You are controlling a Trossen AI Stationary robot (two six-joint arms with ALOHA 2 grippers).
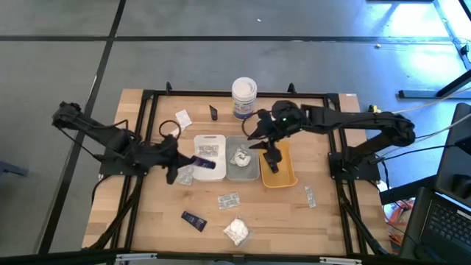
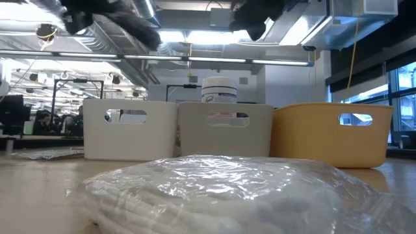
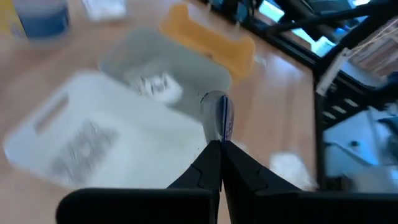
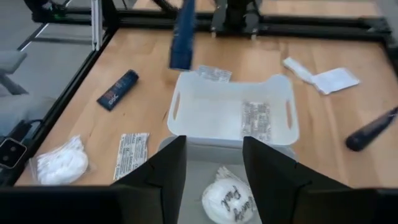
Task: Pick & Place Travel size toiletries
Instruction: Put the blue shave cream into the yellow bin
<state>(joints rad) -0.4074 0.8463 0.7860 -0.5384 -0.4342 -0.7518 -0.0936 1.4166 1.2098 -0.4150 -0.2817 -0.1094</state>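
Note:
My left gripper [image 1: 188, 162] is shut on a dark blue tube [image 1: 206, 163], which it holds above the white tray [image 1: 211, 139]. That tray holds a printed sachet [image 4: 255, 118]. My right gripper [image 4: 214, 168] is open over the grey tray [image 1: 252, 174], next to the orange tray [image 1: 288, 177], with nothing between its fingers. A white wrapped bundle [image 4: 229, 200] lies in the grey tray. Loose toiletries lie on the table: a sachet [image 1: 229, 199], a black tube [image 1: 193, 219], a white bundle [image 1: 235, 232] and another sachet [image 1: 310, 196]. My left gripper pinches one end of the dark blue tube [image 3: 219, 138] between its two fingers. The fingers come from the table's left, slanting down. The rest of the tube [image 3: 216, 112] sticks out past the fingertips, lifted clear above the white tray.
A tall white tub with a blue label [image 1: 244, 97] stands behind the trays. A small black tube [image 1: 213, 112] and a white sachet [image 1: 182, 118] lie at the far left of the trays, and a sachet [image 1: 184, 175] lies beside the white tray. A black frame [image 1: 147, 110] borders the table.

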